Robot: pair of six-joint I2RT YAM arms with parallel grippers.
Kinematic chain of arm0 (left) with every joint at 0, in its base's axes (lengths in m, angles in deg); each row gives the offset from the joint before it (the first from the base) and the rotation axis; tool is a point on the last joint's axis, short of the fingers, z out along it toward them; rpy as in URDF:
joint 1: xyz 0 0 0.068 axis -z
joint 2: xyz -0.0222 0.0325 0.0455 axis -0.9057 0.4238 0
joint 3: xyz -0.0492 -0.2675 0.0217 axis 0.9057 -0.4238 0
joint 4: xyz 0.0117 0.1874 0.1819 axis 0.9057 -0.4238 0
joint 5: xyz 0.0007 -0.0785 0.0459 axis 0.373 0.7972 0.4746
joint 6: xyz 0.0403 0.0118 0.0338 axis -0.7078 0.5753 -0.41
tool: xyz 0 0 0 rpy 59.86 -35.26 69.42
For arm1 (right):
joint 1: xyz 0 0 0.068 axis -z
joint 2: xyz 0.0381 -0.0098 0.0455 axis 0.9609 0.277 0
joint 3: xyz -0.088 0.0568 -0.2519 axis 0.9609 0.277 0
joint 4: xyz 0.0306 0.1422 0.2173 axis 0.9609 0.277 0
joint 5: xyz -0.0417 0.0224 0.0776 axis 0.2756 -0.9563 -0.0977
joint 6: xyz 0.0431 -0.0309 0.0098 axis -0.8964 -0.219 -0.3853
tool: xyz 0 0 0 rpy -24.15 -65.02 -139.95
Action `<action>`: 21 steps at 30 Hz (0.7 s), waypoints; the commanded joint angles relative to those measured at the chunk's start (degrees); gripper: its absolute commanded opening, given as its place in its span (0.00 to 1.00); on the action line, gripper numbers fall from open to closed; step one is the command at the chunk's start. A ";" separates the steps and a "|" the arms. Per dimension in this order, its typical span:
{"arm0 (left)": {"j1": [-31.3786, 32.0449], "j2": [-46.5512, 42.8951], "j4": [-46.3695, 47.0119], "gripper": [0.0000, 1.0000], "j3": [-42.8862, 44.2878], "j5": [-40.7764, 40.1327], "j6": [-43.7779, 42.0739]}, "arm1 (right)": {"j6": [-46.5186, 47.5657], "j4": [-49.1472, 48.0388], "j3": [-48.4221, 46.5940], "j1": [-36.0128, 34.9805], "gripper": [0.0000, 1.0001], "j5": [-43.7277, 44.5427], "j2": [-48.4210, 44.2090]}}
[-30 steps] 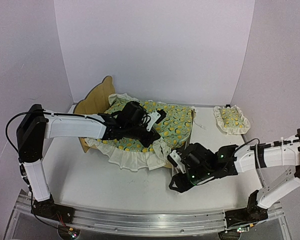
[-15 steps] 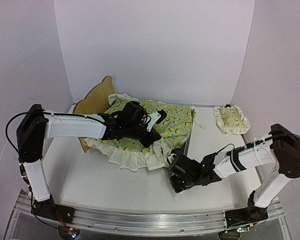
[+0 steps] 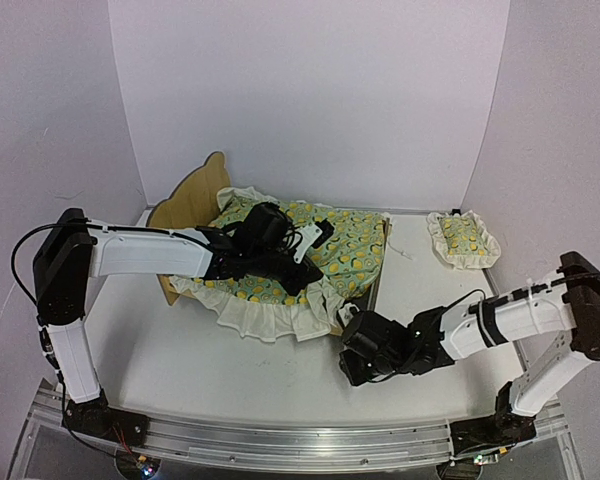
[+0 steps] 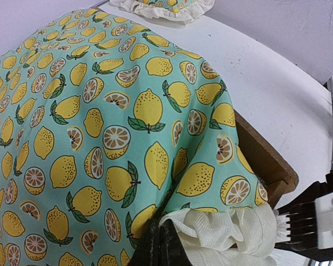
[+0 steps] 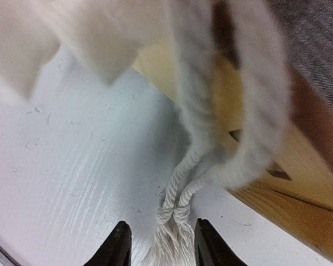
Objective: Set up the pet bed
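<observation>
The pet bed [image 3: 193,196] stands at the back left, its curved headboard upright. A lemon-print blanket [image 3: 345,245] lies over it, the white ruffle hanging off the near side. My left gripper [image 3: 298,284] is shut on the blanket's near edge, just above the ruffle [image 4: 227,233]. The bed's wooden foot corner [image 4: 265,159] juts out from under the cloth. My right gripper [image 3: 352,338] sits low on the table at that corner, open. Two white tasselled cords [image 5: 176,213] lie between its fingers [image 5: 117,246], loose. The grey mattress pad [image 5: 317,33] shows above the wood rail [image 5: 266,185].
A small matching ruffled pillow [image 3: 462,238] lies at the back right on the white table [image 3: 230,370]. White walls close in the back and both sides. The right arm's wrist [image 4: 322,219] shows at the left wrist view's lower right edge.
The right arm has dropped from above the table down to the bed's foot corner, with its fingers now around the cord ends. The left arm and blanket have not moved.
</observation>
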 commanded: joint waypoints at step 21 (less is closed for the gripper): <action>-0.36 -3.26 2.58 0.00 1.33 1.12 0.09 | 0.28 -4.04 -3.46 -0.68 0.22 4.81 7.28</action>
